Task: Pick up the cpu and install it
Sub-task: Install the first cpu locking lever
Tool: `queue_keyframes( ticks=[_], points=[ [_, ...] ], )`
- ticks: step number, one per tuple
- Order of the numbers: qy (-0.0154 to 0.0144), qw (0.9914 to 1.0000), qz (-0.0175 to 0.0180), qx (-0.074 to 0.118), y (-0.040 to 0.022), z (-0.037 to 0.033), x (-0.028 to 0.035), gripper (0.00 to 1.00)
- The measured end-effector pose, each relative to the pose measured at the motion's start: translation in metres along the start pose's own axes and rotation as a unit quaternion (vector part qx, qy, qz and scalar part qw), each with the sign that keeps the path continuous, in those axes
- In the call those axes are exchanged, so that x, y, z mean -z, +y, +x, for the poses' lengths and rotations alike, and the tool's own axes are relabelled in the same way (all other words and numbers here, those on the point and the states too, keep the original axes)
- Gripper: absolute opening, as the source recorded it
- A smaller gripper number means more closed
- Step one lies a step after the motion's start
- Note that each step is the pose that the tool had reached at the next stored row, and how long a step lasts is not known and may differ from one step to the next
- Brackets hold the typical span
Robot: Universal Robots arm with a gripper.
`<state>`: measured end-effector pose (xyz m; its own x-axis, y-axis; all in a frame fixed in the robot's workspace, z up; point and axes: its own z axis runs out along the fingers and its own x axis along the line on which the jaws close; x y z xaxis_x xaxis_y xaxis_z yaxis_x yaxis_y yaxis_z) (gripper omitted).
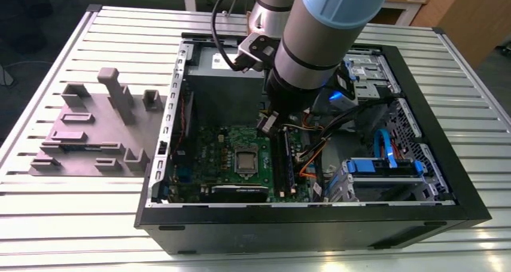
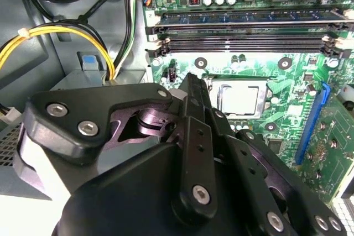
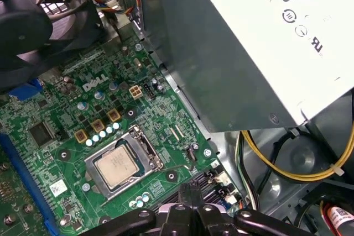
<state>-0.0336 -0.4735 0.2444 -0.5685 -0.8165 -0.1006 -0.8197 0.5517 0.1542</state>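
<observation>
The cpu point(image 3: 117, 168), a small square chip with a silvery top, lies flat in its socket on the green motherboard point(image 3: 61, 131) inside the open computer case point(image 1: 319, 224). In the second wrist view the cpu point(image 2: 239, 99) sits framed by the metal socket bracket, and in the exterior view the cpu point(image 1: 245, 159) is a pale square mid-board. My gripper point(image 1: 267, 126) hangs above the board, a little behind the socket and apart from the chip. The black fingers point(image 2: 191, 89) stand pressed together with nothing between them; their tips point(image 3: 191, 189) point at the board's edge by the socket.
A grey power supply box point(image 3: 249, 53) with a white label stands close beside the arm. Long black memory sticks point(image 2: 243, 20) run along the socket. Yellow cables point(image 2: 55, 34) loop near the gripper. A grey fixture block point(image 1: 96, 128) lies on the slatted table at the exterior view's left.
</observation>
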Motion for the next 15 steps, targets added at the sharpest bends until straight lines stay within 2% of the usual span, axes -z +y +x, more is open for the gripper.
queue_keyframes(
  ticks=[12, 15],
  points=[
    [-0.0003, 1.00000, -0.0002, 0.000, 0.0001, 0.0000, -0.0003, 0.10],
    [-0.0047, 0.99998, -0.0032, 0.000, 0.0000, 0.0001, -0.0008, 0.10]
  ],
)
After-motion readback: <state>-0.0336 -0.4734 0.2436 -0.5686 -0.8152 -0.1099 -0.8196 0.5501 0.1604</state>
